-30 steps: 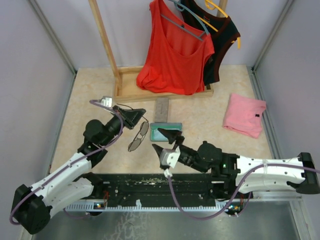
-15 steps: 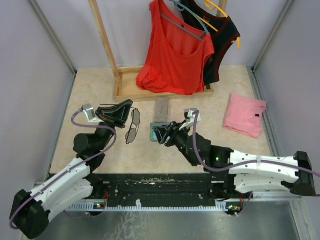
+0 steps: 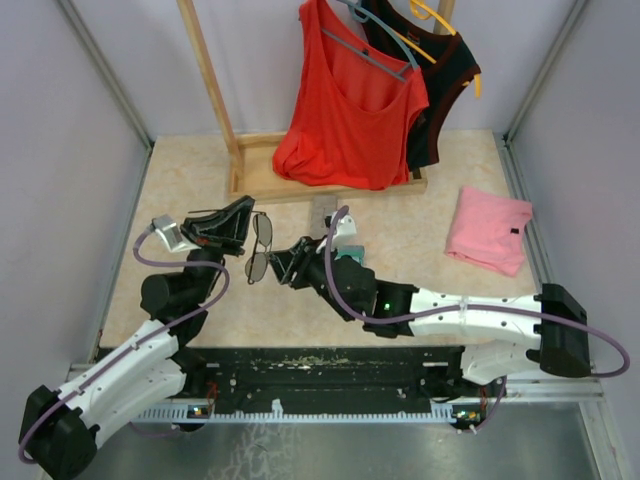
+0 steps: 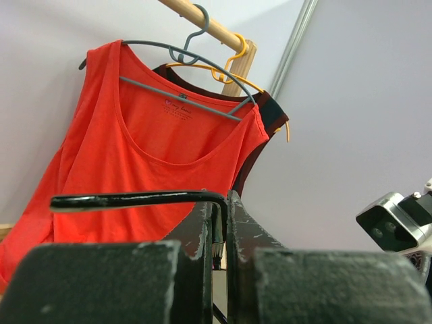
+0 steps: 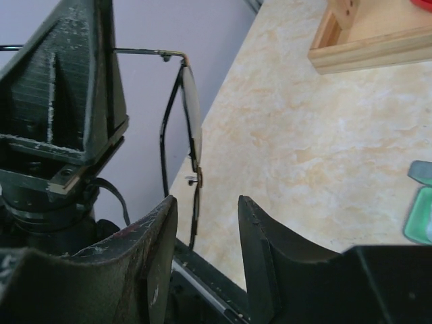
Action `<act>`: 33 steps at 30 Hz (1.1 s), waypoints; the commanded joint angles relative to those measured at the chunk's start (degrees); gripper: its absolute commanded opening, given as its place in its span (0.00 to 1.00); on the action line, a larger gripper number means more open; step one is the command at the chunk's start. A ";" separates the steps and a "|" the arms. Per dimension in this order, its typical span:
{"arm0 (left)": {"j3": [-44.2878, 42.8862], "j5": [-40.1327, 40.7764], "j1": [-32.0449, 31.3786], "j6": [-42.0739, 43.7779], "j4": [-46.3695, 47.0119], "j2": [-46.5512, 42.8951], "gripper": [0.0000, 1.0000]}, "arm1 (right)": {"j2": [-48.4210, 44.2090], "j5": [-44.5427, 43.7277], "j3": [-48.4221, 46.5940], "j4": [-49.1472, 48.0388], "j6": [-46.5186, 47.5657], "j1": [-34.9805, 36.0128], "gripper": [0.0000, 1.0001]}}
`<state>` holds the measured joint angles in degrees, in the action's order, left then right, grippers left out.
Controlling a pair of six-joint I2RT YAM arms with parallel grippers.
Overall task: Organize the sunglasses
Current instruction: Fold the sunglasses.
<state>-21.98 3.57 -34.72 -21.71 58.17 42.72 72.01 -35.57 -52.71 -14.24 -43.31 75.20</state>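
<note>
Above the table (image 3: 200, 170), near nine o'clock from its middle, the sunglasses (image 3: 258, 245) hang, one slim arm clamped in the left pincer (image 3: 240, 220). The right pincer (image 3: 280, 265), jaws apart, is just short of the lower rim. Both pulling could bend them: the wire frame is thin, the rounded lenses tinted grey.
</note>
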 commanded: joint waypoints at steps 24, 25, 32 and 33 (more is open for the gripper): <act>0.21 0.98 0.00 1.48 1.48 -1.49 0.00 | 4.70 1.58 -6.00 -6.02 0.59 -0.71 0.27; 0.16 1.04 0.00 1.52 1.46 -1.55 0.00 | 4.72 1.62 -6.06 -6.00 0.59 -0.75 0.27; 0.22 1.25 -0.01 1.70 1.32 -1.84 0.00 | 5.22 1.55 -6.09 -5.97 0.57 -0.75 0.26; 0.26 1.26 0.00 1.72 1.32 -1.93 0.00 | 5.23 1.48 -6.09 -6.06 0.59 -0.76 0.26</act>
<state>-21.98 4.32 -34.72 -20.69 58.06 41.78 76.69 -33.17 -55.61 -17.56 -43.11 74.81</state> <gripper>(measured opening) 0.063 0.267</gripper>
